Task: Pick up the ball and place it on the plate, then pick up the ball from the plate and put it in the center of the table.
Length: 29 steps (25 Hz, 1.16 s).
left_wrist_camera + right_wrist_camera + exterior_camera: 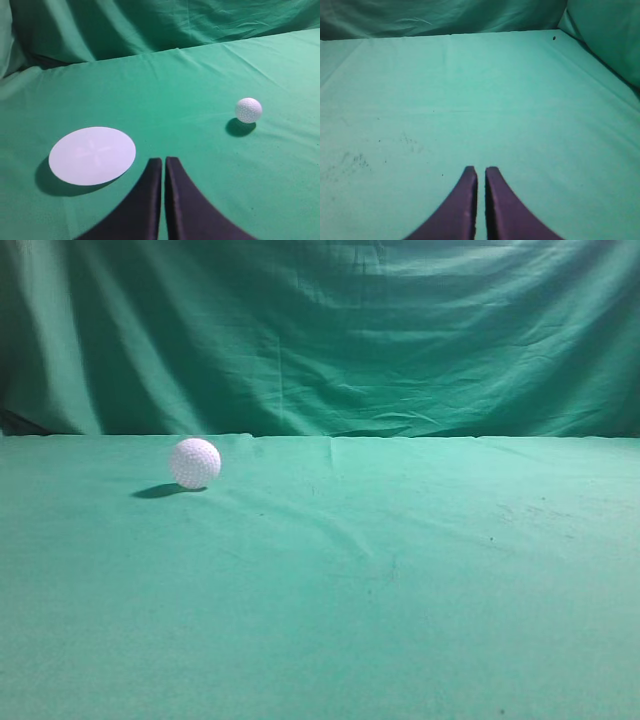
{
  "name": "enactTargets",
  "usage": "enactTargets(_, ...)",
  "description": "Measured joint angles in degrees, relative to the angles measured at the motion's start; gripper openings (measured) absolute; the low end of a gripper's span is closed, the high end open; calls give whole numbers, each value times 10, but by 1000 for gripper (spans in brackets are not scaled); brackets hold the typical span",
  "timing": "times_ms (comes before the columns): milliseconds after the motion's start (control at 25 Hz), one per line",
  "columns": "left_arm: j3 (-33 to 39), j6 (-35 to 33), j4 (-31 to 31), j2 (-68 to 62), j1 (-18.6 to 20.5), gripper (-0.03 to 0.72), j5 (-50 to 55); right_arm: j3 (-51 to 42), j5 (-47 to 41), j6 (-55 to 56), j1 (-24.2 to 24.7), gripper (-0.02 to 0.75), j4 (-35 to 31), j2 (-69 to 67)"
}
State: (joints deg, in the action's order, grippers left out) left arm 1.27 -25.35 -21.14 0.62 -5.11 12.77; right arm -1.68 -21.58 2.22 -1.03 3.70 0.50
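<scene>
Resting near the surface's [400,620] far-left edge, the ball [195,462] lies apart from both pincers, left [164,161] and right [480,170], each closed and empty.

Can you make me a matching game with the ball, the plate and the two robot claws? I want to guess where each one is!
Things:
1. ball
2. plate
3. left gripper
4. right gripper

Places or states:
A. flat white disc, left of the shut left fingers
B. shut, over bare green table cloth, nothing else near
C. round and dimpled, sitting on the cloth by itself
D. shut, between the plate and the ball in its view

Pairs: 1-C, 2-A, 3-D, 4-B
</scene>
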Motion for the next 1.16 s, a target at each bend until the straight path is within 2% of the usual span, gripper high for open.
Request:
enactTargets(120,0,60,61,0,0,0,5,0,0,0,0,49,0,0)
enactTargets(240,0,201,172,0,0,0,26,0,0,0,0,49,0,0)
enactTargets(320,0,244,214,0,0,0,44,0,0,0,0,49,0,0)
enactTargets(520,0,259,235,0,0,0,68,0,0,0,0,49,0,0)
enactTargets(1160,0,266,235,0,0,0,68,0,0,0,0,49,0,0)
